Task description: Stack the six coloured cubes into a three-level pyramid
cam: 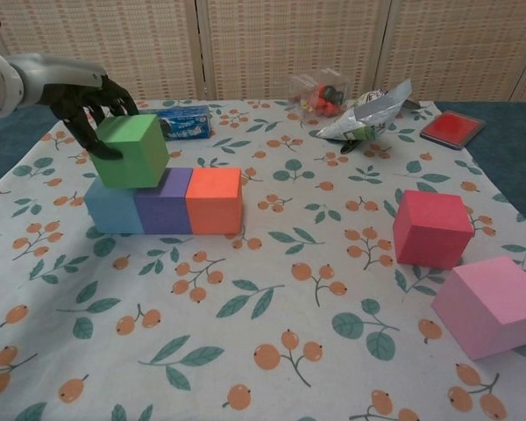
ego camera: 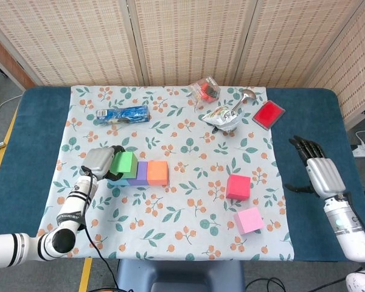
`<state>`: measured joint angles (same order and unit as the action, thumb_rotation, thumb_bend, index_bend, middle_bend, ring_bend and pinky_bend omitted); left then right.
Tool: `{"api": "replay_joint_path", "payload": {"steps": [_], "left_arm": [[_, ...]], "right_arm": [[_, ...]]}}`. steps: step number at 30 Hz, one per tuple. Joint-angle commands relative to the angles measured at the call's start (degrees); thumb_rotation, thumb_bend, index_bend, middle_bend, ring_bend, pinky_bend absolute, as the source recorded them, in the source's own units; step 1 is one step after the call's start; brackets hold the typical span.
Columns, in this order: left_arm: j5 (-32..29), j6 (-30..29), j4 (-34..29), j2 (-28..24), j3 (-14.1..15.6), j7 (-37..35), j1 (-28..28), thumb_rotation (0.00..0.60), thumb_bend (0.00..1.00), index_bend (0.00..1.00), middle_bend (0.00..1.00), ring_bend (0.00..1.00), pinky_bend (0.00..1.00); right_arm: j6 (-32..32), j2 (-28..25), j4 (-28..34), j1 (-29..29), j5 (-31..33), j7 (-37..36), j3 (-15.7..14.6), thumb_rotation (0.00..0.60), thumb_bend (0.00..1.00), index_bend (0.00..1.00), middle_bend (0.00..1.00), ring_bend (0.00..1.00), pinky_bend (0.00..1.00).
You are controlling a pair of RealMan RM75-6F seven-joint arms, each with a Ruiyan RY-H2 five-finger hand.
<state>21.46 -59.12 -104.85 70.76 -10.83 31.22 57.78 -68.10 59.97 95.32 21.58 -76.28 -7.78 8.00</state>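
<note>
Left hand (cam: pixel 88 101) grips the green cube (cam: pixel 132 150), fingers on its far face, thumb on its near face; the cube sits low over the base row, slightly tilted, its near edge at or just above the tops of the blue cube (cam: pixel 113 205) and purple cube (cam: pixel 163 201). Whether it actually rests on them cannot be told from either view. Base row runs blue, purple, orange cube (cam: pixel 215 199), faces touching, left of centre on the floral cloth (cam: pixel 272 289) covering the bench. Step in hand, by judgement: seating the first second-level cube. For a sound pyramid the green cube should straddle the blue–purple seam; at present it appears biased toward blue, so a small shift right looks needed before letting go. It should be levelled so the bottom face lands flat, lowered straight, and released by opening the fingers outward without dragging, since a sideways nudge could push the row apart. The dark thumb on the near face may snag the blue cube on withdrawal. Right hand (ego camera: pixel 316 170) hovers at the right edge of the bench, fingers spread, holding nothing. Red cube (cam: pixel 432 228) and pink cube (cam: pixel 495 305) lie near-right, close together, not yet placed. Far side: blue snack packet (ego camera: pixel 123 114), clear bag of small items (ego camera: pixel 205 90), crumpled wrapper (ego camera: pixel 222 117), red case (ego camera: pixel 268 114).
</note>
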Motion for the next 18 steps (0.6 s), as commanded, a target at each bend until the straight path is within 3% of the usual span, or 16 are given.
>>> {"api": "replay_joint_path", "payload": {"steps": [1,18], "left_arm": [[-0.38,-0.41,0.21,0.56,0.28,0.50,0.20,0.600,0.32,0.28,0.33,0.32,0.36],[-1.83,-1.07,0.03,0.95,0.11,1.83,0.70,0.600,0.32,0.28,0.32,0.32,0.36]], "right_arm": [[0.15,0.09,-0.15,-0.01,-0.10,-0.13,0.04,0.600,0.00,0.00,0.00,0.00,0.00],[0.77,0.37,-0.86,-0.17,-0.19,-0.66,0.45,0.600,0.00,0.00,0.00,0.00,0.00]]}}
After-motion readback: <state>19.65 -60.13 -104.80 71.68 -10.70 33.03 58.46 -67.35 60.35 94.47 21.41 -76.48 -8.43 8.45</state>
